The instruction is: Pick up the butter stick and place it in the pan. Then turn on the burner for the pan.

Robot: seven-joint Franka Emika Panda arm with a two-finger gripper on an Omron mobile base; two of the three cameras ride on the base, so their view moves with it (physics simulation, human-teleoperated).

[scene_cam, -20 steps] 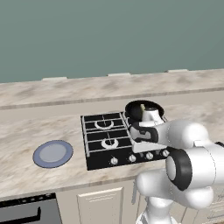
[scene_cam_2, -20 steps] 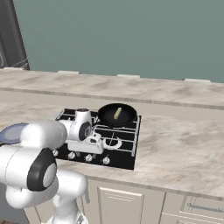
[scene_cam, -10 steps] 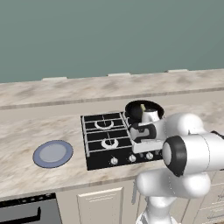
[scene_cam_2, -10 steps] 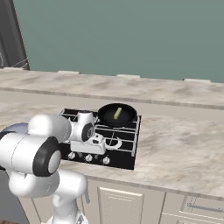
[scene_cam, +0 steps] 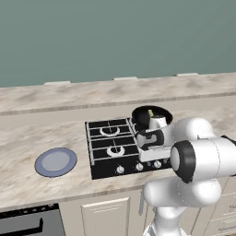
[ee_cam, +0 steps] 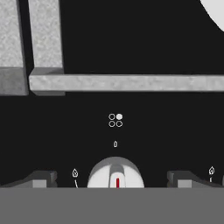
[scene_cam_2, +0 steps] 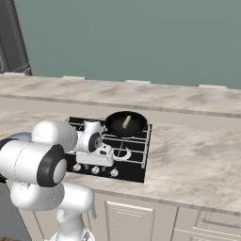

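Behind the arm, pan (scene_cam: pixel 152 117) sits half-hidden.

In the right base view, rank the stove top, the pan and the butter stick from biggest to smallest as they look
1. The stove top, by far the widest.
2. The pan, covering about one rear burner.
3. The butter stick, a thin bar lying inside the pan.
All sit close together, so camera distance hardly skews this.
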